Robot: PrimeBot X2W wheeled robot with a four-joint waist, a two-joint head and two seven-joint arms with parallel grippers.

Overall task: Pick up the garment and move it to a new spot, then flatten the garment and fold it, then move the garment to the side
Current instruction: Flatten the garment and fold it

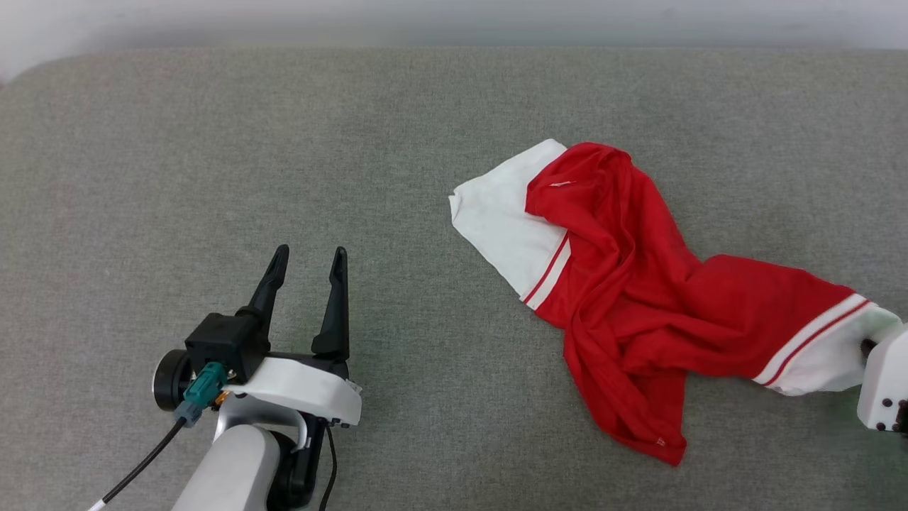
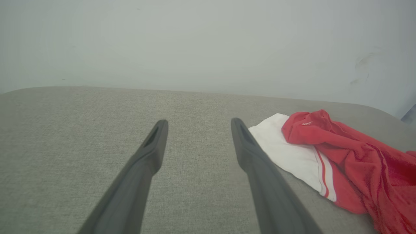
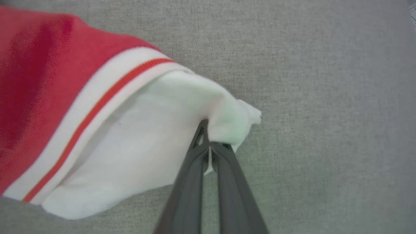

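Garment [image 1: 638, 298] well short of far edge [image 1: 454, 50]

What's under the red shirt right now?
The garment lies crumpled on the grey fabric surface, which shows all around it. Its white sleeve is pinched in the shut right gripper. Anything beneath the folds is covered.

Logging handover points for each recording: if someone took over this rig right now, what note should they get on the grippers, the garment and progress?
Left gripper: open, empty, above the grey surface, apart from the garment.
Right gripper: shut on the edge of one white sleeve.
The garment lies crumpled and twisted on the surface, its other white sleeve at the far end.
Done: the first grasp. Left: lift and move it, flatten, fold, move aside.
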